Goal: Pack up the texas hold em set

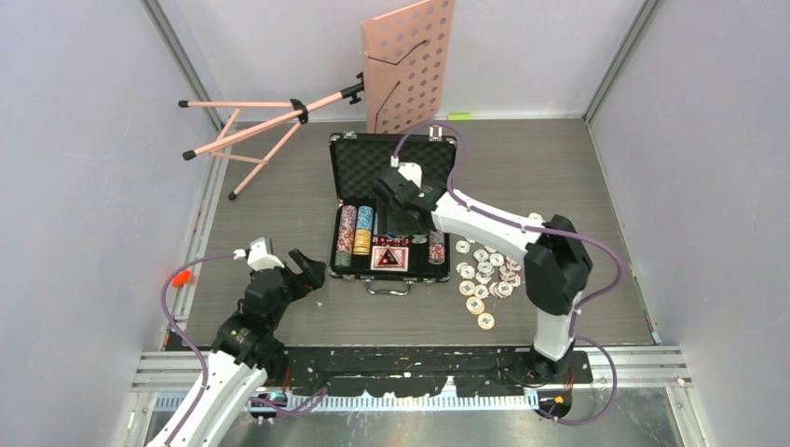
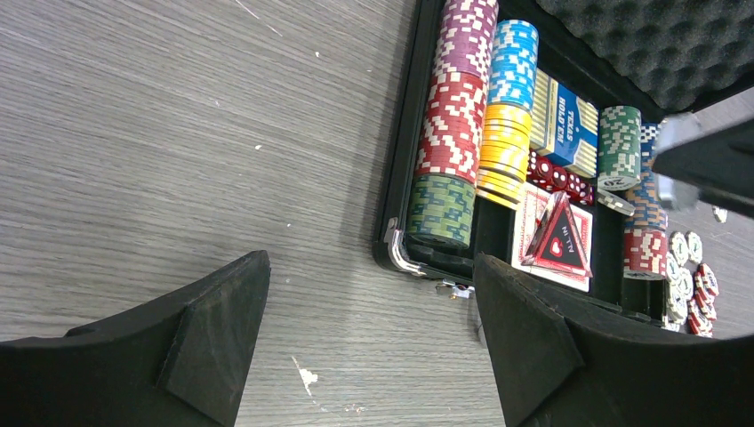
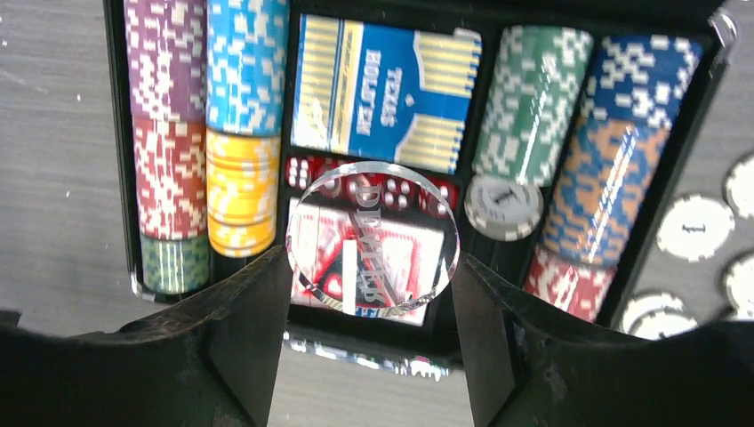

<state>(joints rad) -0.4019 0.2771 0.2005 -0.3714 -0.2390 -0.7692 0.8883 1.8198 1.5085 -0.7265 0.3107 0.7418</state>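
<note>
The black case (image 1: 333,200) lies open mid-table with its foam lid (image 1: 373,163) raised at the back. Rows of striped chips (image 3: 169,160), a blue card deck (image 3: 382,89) and red dice (image 3: 302,171) fill it. A grey-white chip (image 3: 503,206) lies loose in one slot. My right gripper (image 3: 372,276) hovers over the case's front half, shut on a clear round dealer button (image 3: 373,238) held by its edges. Loose white chips (image 1: 489,275) lie on the table right of the case. My left gripper (image 2: 373,294) stands open and holds nothing, low over the table just left of the case's front corner (image 2: 396,240).
A pink perforated music stand (image 1: 410,60) leans at the back behind the case, its tripod legs (image 1: 251,130) spread at the back left. A small orange thing (image 1: 182,277) lies at the table's left edge. Grey walls close in both sides.
</note>
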